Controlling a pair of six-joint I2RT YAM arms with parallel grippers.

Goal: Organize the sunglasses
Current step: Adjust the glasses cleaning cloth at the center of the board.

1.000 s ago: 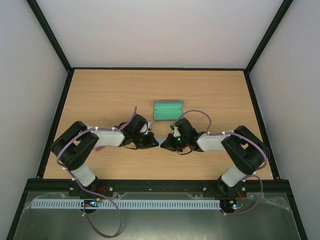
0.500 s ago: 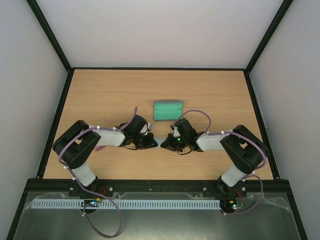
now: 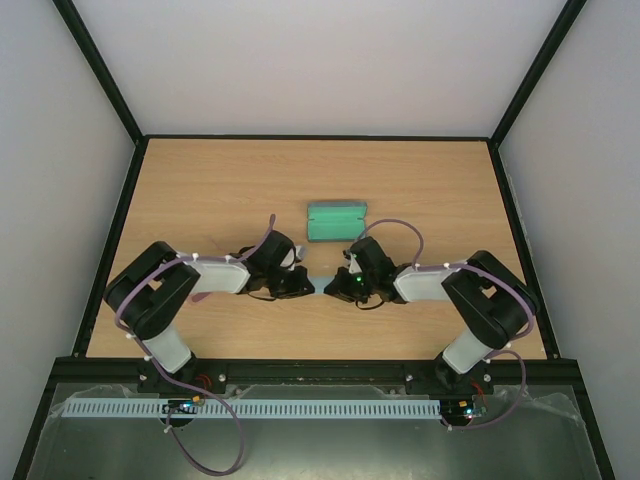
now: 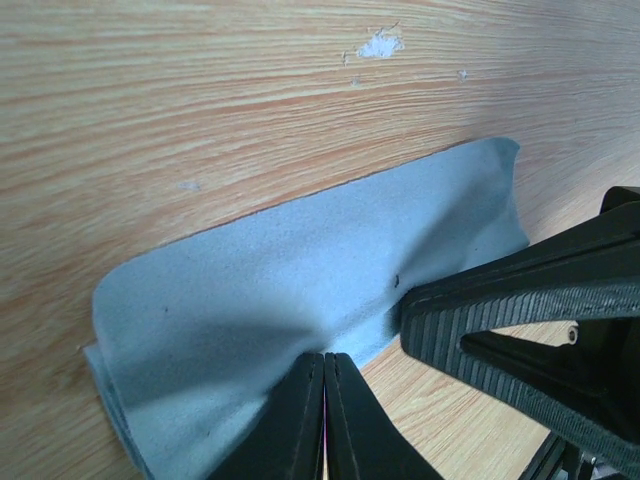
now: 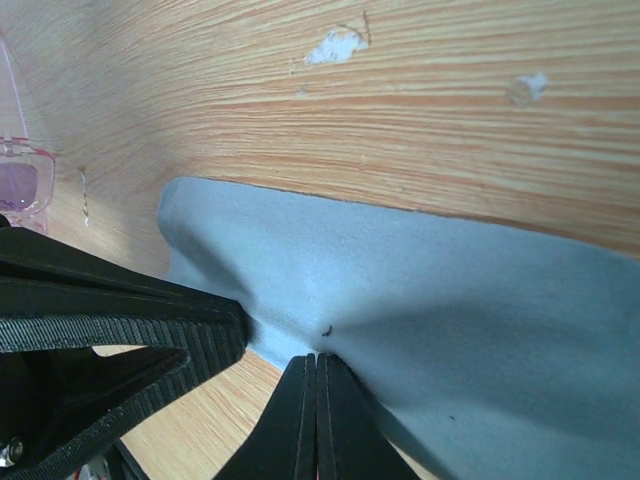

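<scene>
Top and wrist views of two arms working at a light blue, soft rectangular cloth [image 4: 300, 270], which lies on the light wooden table [image 3: 200, 190] and serves as the landmark.

The left gripper [image 4: 324, 365] has its two black fingers pressed together, clamped on the near edge of the cloth. The fabric puckers into a shallow crease where it is pinched. The right gripper [image 5: 316, 365] is likewise closed, its fingers nipping the same edge of the cloth, which dimples at that spot. Each wrist view shows the other gripper's ribbed black finger resting just beside the cloth's edge. From above, only a sliver of the cloth shows, between the two grippers.

The sunglasses [image 5: 22, 170], a thin clear-framed pair with pinkish-purple lenses, lie on the table near one corner of the cloth and do not touch it. Only one lens corner and part of the frame are in view, at the left edge of the right wrist view.

A green oblong case [image 3: 337, 221] sits beyond the cloth on the side away from the arm bases, apart from it.
</scene>
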